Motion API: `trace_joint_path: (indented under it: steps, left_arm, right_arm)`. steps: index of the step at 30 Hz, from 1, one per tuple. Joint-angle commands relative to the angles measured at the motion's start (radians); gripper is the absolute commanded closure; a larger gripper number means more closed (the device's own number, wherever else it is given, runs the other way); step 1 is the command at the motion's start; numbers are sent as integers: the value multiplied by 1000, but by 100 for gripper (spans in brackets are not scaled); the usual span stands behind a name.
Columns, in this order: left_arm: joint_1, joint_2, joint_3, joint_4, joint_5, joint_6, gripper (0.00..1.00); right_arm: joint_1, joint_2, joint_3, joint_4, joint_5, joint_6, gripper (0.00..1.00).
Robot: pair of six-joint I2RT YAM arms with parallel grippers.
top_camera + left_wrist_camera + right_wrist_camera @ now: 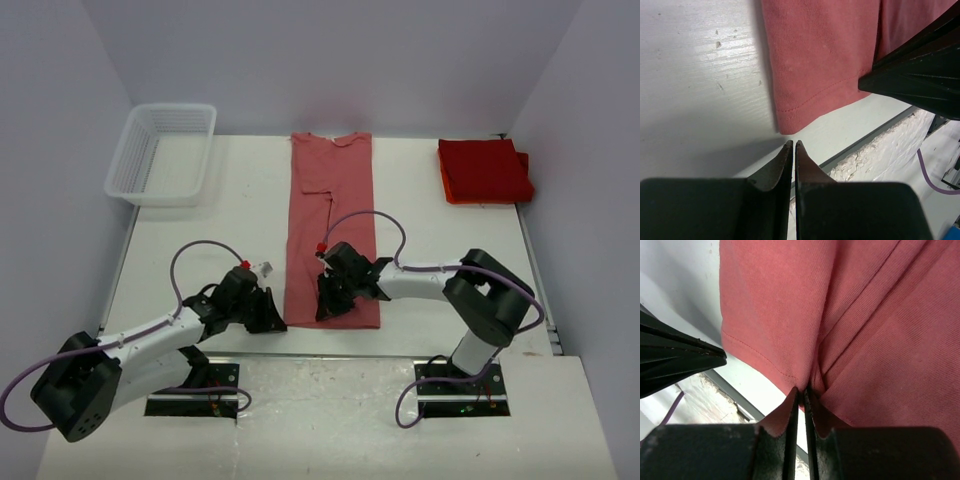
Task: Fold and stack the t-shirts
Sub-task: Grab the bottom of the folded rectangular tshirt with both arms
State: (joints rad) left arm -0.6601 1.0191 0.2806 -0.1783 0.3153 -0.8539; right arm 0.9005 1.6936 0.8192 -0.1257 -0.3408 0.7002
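Observation:
A faded salmon-red t-shirt [332, 215] lies folded into a long strip down the table's middle, collar at the far end. My right gripper [327, 306] is shut on its near hem [805, 382], the cloth puckering between the fingertips. My left gripper [275, 322] is shut and empty, resting just left of the shirt's near-left corner [790, 120] without touching it. The right gripper's dark body [920, 70] shows in the left wrist view. Folded deep red t-shirts [484, 169] lie stacked at the far right.
A white mesh basket [163, 152] stands at the far left. The table's near edge [865, 145] runs right below both grippers. Walls close in the table on the left, right and back.

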Motion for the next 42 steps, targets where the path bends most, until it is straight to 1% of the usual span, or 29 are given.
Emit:
trace_joint_path:
  steps: [1,4,7,8,9,11,13,14,15,17,18,19,21,22,24,30,35,38,42]
  left_arm:
    - [-4,-34,37,-41,-12,9,97]
    - [-4,-53,60,-78,-31,21,96]
    - [-4,-66,86,-127,-77,30,93]
    - [-6,-70,98,-147,-108,30,91]
    - [-4,-76,101,-153,-120,33,89]
    - [-4,-80,109,-165,-145,39,85]
    - [-4,-65,108,-159,-143,41,82]
    - [-4,-54,101,-144,-136,42,80]
    - [-6,-34,97,-132,-127,42,78]
    - [-6,-14,77,-96,-110,42,72]
    - [-6,2,63,-67,-101,41,66]
    - [-6,9,63,-67,-94,41,62]
    - [-4,30,55,-38,-93,42,58]
    - [-6,36,57,-32,-91,45,54]
    - [-6,56,57,-12,-88,46,52]
    - [-6,113,48,48,-52,49,51]
    - [-6,121,37,57,-42,49,51]
    - [-4,116,34,49,-44,53,51]
    - [-4,125,34,53,-36,53,52]
  right_arm:
    - [37,-29,18,-55,71,-11,89]
    - [60,-75,35,-101,134,-24,84]
    - [75,-130,49,-141,152,-27,77]
    - [78,-147,51,-158,163,-25,71]
    - [80,-164,55,-169,169,-24,68]
    - [89,-215,60,-205,183,-22,58]
    - [95,-270,69,-242,200,-13,53]
    - [97,-290,67,-253,210,-10,48]
    - [98,-311,61,-262,221,2,45]
    - [98,-382,48,-293,243,13,34]
    - [100,-408,34,-316,267,24,27]
    - [100,-431,25,-325,282,30,22]
    - [98,-497,-9,-345,316,50,10]
    - [98,-515,-21,-354,324,56,9]
    - [95,-557,-61,-362,339,77,8]
    - [77,-630,-187,-368,381,180,7]
    - [77,-655,-276,-373,430,272,7]
    - [77,-652,-293,-397,480,326,7]
    - [69,-650,-282,-440,537,341,7]
